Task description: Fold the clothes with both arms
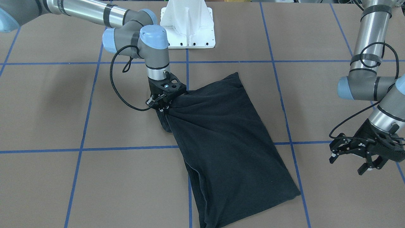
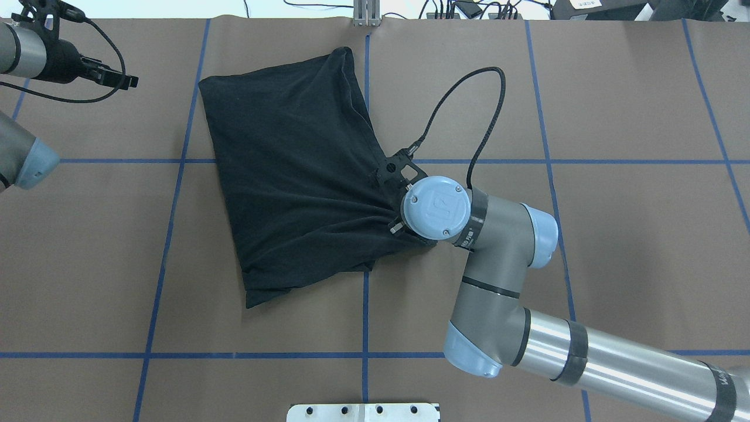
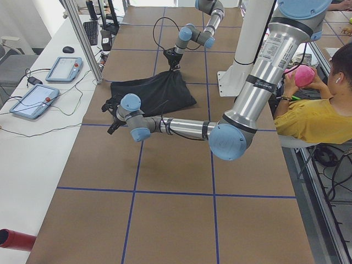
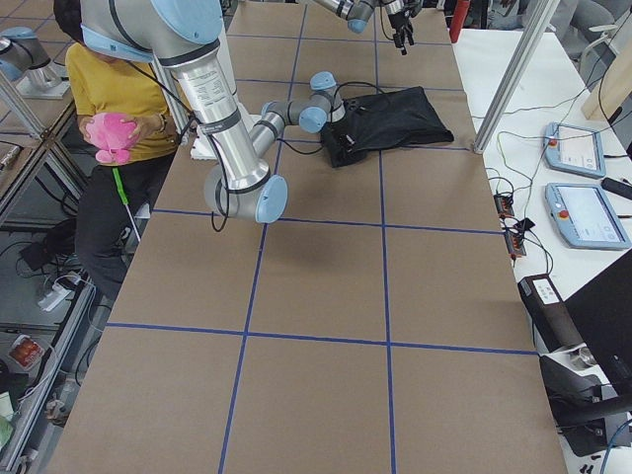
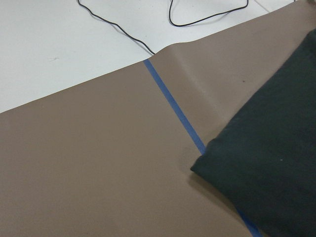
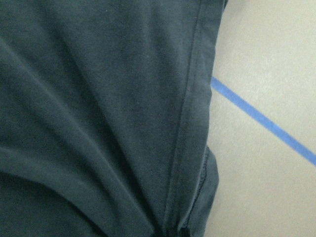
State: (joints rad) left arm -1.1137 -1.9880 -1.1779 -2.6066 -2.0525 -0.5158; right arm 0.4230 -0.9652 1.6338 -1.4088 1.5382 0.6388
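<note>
The black T-shirt (image 1: 227, 142) lies folded into a rough rectangle on the brown table, with no graphic or logo showing. It also shows in the overhead view (image 2: 293, 176). My right gripper (image 1: 161, 106) is shut on the shirt's edge on the robot's side, and wrinkles fan out from the pinch. In the overhead view (image 2: 394, 220) its wrist cap hides most of it. The right wrist view shows dark cloth, a hem (image 6: 187, 123) and some taped table. My left gripper (image 1: 348, 164) is open and empty, held off the shirt's far left corner (image 5: 207, 165), apart from it.
The white base mount (image 1: 188, 28) stands at the robot's side of the table. Blue tape lines (image 2: 363, 322) grid the brown surface. A seated person in yellow (image 3: 308, 110) holds a pink toy beside the robot. Tablets (image 4: 583, 212) and cables lie on the white bench beyond the far edge.
</note>
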